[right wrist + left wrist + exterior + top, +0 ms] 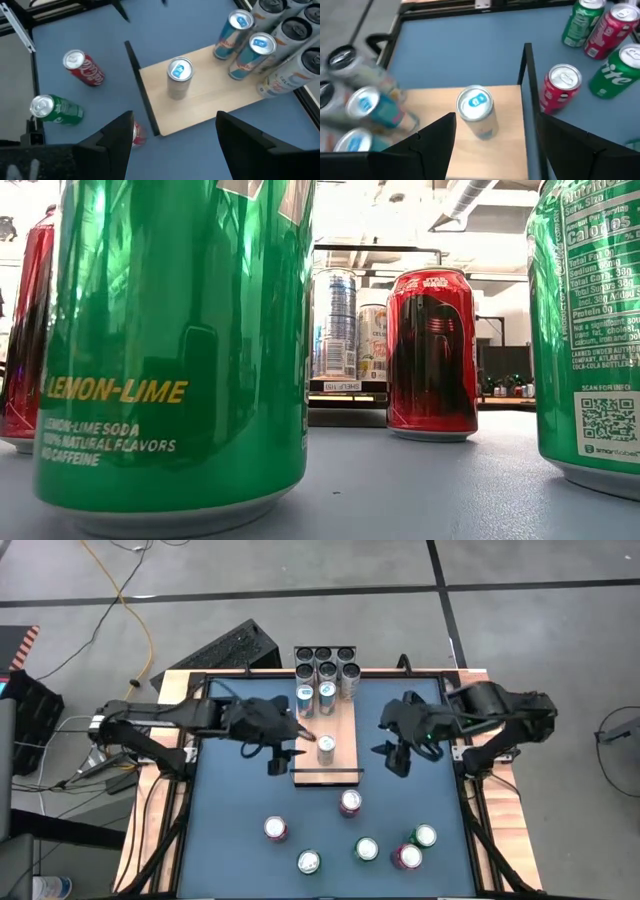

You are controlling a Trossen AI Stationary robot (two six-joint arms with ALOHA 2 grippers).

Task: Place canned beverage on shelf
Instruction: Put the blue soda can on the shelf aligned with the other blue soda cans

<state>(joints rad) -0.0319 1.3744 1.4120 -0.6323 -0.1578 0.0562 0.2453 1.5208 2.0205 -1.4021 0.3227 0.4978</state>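
1. Blue counter (240, 840) under everything; risk judged here: loose cans standing near the shelf's near end, so a low sweep toward them could topple one and send it rolling.
2. Shelf (340, 760) lying lengthwise at the counter's far middle, black wire rail (325, 772) across its near end; likely trouble: a can brought in low catching that rail and tipping.
3. Left gripper (288, 740) hovering just beside the shelf's left edge, jaws spread and holding nothing, touching nothing. Risk if swung across the shelf: knocking over the single can.
4. Right gripper (398, 752) hanging off the shelf's right side, well clear of the plank, jaws spread wide, empty, touching nothing.
5. Single silver can (326, 747) with a blue-marked lid upright on the shelf, alone in the open stretch near the rail; narrow base, so easily tipped by a passing finger.
6. Two blue-topped cans (315, 694) and several dark-topped ones crowded at the shelf's far end; little room there, so a new can set too close could bump its neighbours.
7. Red can (350, 803) nearest the rail, just off the shelf's near end.
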